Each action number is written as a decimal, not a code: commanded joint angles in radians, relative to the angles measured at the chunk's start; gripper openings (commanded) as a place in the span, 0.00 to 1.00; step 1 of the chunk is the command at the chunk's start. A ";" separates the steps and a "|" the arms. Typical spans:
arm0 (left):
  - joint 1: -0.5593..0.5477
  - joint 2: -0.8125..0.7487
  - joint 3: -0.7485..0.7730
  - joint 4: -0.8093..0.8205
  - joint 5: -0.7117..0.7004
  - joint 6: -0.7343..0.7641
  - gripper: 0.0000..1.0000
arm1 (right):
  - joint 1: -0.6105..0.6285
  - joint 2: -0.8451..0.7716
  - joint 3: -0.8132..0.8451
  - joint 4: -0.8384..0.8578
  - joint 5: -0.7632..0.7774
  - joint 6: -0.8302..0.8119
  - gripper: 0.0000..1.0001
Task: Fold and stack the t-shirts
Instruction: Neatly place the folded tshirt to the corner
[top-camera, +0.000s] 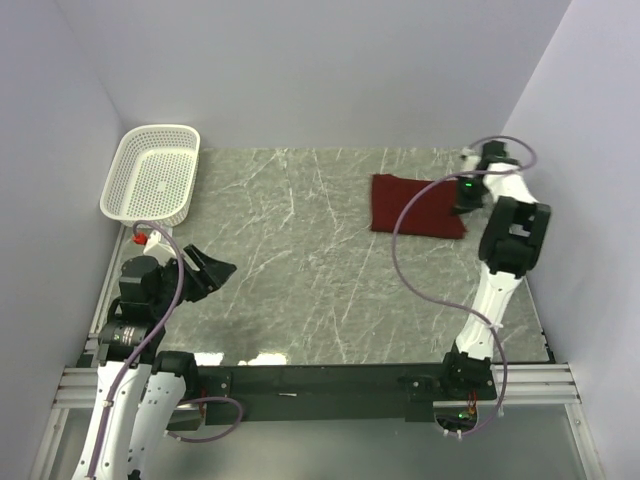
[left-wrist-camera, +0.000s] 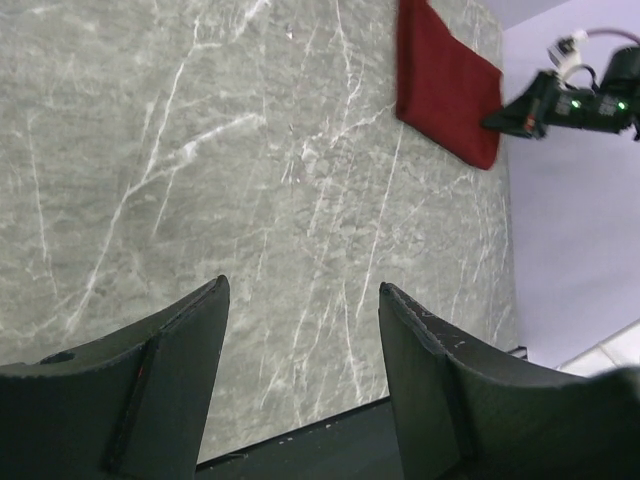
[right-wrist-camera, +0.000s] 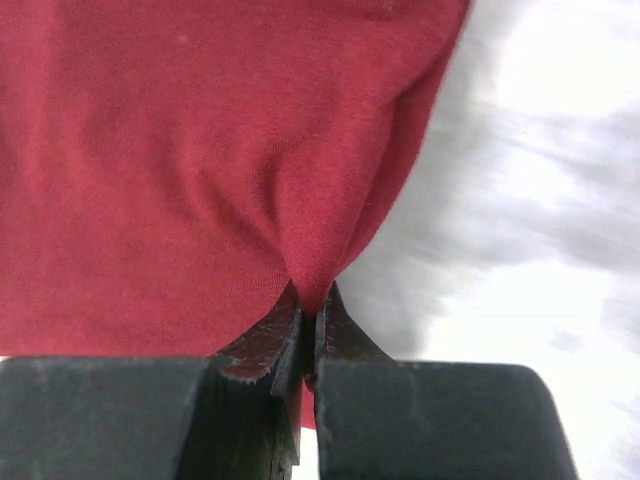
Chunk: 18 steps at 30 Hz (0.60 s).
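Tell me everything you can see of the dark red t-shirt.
The dark red t-shirt is plain, soft knit cloth, folded into a compact rectangle lying flat on the marble-patterned table, far right side. The right gripper is shut on its right edge, pinching up a small ridge of fabric.

No readable text, no labels, no brand marks, no numbers, no signs anywhere in the three views
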<state>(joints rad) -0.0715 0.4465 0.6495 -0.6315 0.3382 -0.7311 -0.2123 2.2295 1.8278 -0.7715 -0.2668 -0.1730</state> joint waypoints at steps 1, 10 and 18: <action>-0.001 -0.009 -0.005 0.046 0.036 -0.021 0.67 | -0.105 -0.024 0.114 -0.129 0.067 -0.184 0.00; -0.001 -0.006 0.015 0.029 0.033 -0.007 0.67 | -0.144 -0.066 0.147 -0.023 0.334 -0.266 0.87; 0.001 0.037 0.051 0.056 0.025 0.013 0.67 | -0.107 -0.266 -0.042 0.061 0.296 -0.296 0.89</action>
<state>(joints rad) -0.0715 0.4606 0.6460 -0.6270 0.3565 -0.7429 -0.3286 2.1109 1.8202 -0.7582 0.0570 -0.4362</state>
